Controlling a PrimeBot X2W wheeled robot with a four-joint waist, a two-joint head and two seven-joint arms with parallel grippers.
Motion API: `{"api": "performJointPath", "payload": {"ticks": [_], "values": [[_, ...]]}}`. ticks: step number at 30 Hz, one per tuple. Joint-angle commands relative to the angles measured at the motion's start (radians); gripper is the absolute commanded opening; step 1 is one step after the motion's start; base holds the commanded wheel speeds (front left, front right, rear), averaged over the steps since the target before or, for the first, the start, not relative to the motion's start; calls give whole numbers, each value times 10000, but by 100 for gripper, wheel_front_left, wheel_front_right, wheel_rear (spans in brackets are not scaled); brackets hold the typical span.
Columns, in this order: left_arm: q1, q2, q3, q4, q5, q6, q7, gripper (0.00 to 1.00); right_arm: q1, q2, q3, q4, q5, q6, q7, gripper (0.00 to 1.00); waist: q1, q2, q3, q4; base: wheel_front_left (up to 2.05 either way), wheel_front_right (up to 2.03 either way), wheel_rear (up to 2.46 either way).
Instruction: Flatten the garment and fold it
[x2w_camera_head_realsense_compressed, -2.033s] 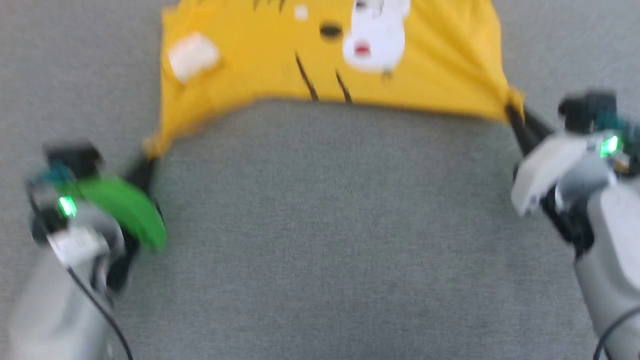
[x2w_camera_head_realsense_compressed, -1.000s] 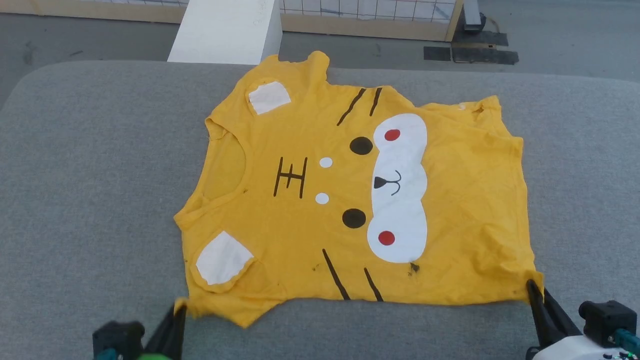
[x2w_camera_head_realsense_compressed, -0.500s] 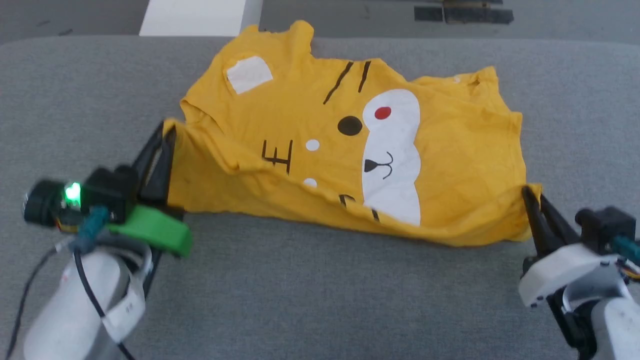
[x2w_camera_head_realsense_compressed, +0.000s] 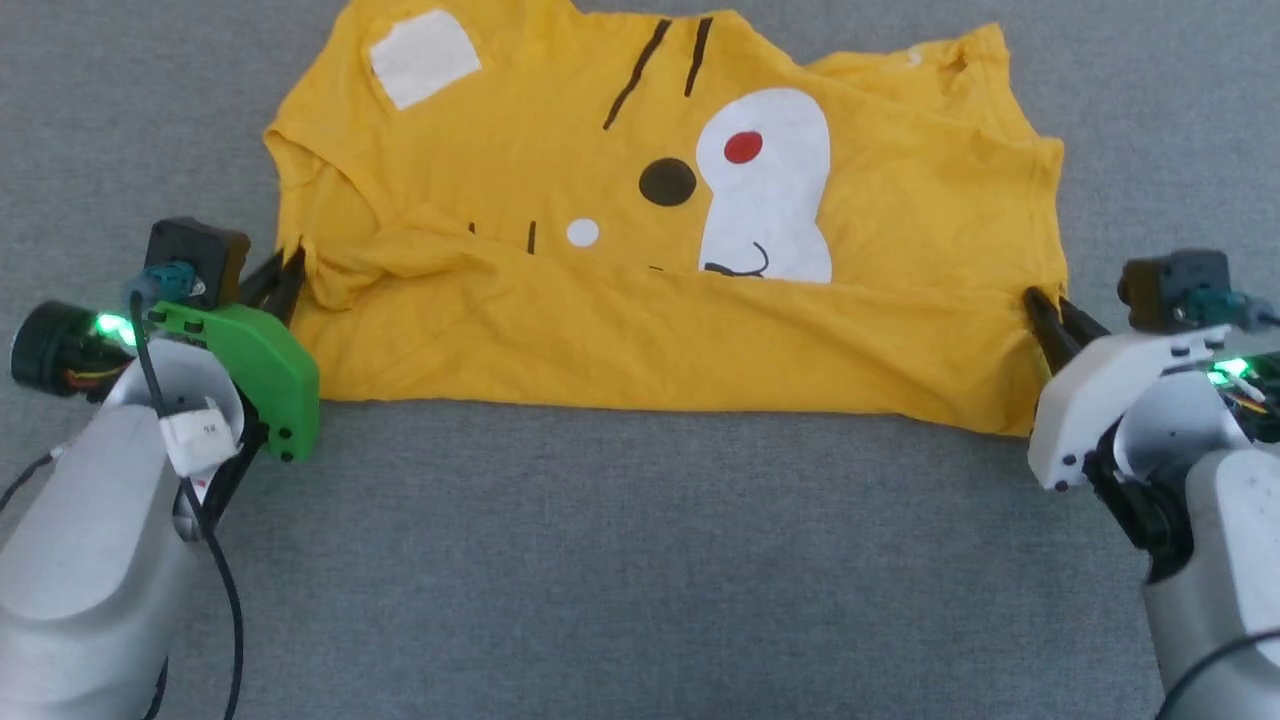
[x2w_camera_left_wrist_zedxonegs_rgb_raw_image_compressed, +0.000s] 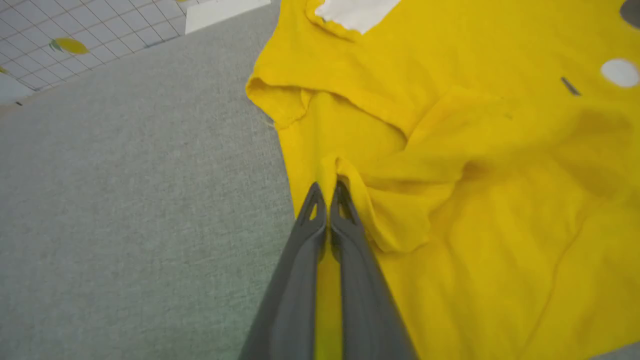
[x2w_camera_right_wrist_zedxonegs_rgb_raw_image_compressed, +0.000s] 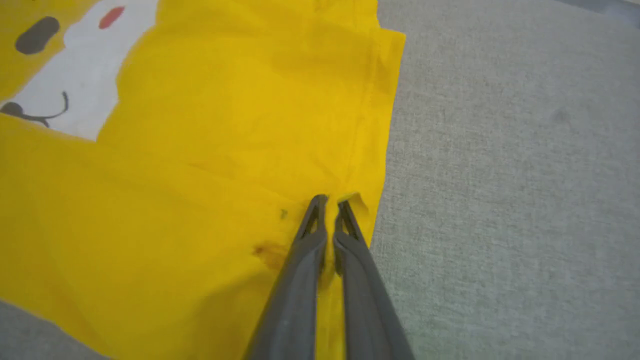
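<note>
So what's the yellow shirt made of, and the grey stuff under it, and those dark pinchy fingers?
The shirt looks like soft, matte knit cloth, probably cotton: it creases and folds limply. The grey surface looks like woven fabric or felt, with a fine speckled texture. The fingers look like hard, smooth dark plastic with a slight sheen, though that's a guess.

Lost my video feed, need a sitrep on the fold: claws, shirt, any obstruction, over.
Both shut on garment: left claw at shoulder end, right claw at hem end. Near half folded over face print. Nothing in the way on gray surface.
</note>
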Motion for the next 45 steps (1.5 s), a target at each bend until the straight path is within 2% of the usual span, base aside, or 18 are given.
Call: {"api": "performJointPath", "payload": {"ticks": [1, 4, 8, 9, 10, 11, 12, 16, 20, 23, 26, 31, 35, 40, 45], "values": [[-226, 85, -52, 186, -277, -189, 265, 0, -232, 24, -53, 109, 105, -15, 503, 0, -1, 0, 255, -138, 0, 0, 0], [-196, 43, -182, 654, -1070, -509, 1166, 0, -507, 113, -231, 224, 134, -15, 1975, 0, -1, 0, 295, -113, 0, 0, 0], [39, -140, -183, 738, -2238, -619, 2509, 0, -630, 266, -385, -107, 36, -15, 3461, 0, -1, 0, 280, -23, 0, 0, 0], [65, -150, -137, 675, -2339, -584, 2592, 15, -629, 332, -453, -232, 46, -15, 3644, 0, -1, 0, 263, 2, 0, 0, 0], [74, -156, -37, 539, -2331, -461, 2421, 100, -615, 417, -559, -408, 46, -15, 3753, 32, -1, 0, 233, 34, 0, 0, 0], [70, -174, 75, 433, -2242, -281, 2115, 100, -583, 476, -609, -546, 39, -15, 3775, 50, -1, 0, 190, 57, 0, 0, 0], [98, -224, 205, 307, -2120, -72, 1661, 100, -495, 554, -664, -693, 58, -15, 3777, 100, -1, 0, 122, 84, 0, 0, 0], [407, -512, 684, -114, -1581, 743, -443, 100, 21, 855, -916, -1292, 250, -15, 3056, 100, -1, 0, -282, 190, 0, 0, 0], [1081, -875, 1110, -593, -1259, 1378, -2500, 100, 633, 1118, -1124, -1834, 279, -15, 1115, 100, -1, 0, -730, 213, 0, 0, 0], [1872, -1047, 1247, -1001, -1154, 1778, -3278, 100, 1214, 1278, -1035, -1944, 233, -15, -364, 100, -1, 0, -1039, 159, 0, 0, 0], [2507, -1125, 1318, -1348, -1092, 2163, -3478, 100, 1695, 1360, -843, -2046, 204, -15, -1724, 100, -1, 0, -1212, 95, 0, 0, 0], [3158, -1148, 1468, -1312, -1386, 2618, -2950, 100, 2322, 1407, -518, -2122, 289, -15, -3962, 100, -1, 0, -1322, -141, 0, 0, 0], [3412, -1123, 1728, -1180, -1853, 3004, -2112, 100, 2699, 1411, -195, -2011, 519, -15, -4985, 100, -1, 0, -1291, -379, 0, 0, 0], [3389, -1022, 2050, -1005, -2466, 3569, -699, 100, 2824, 1412, 39, -1796, 671, -15, -5220, 100, -1, 0, -1177, -674, 0, 0, 0], [3362, -813, 1987, -877, -3087, 3946, 1291, 100, 2689, 1413, 158, -1680, 687, -15, -5161, 100, -1, 0, -1093, -941, 0, 0, 0]]}}
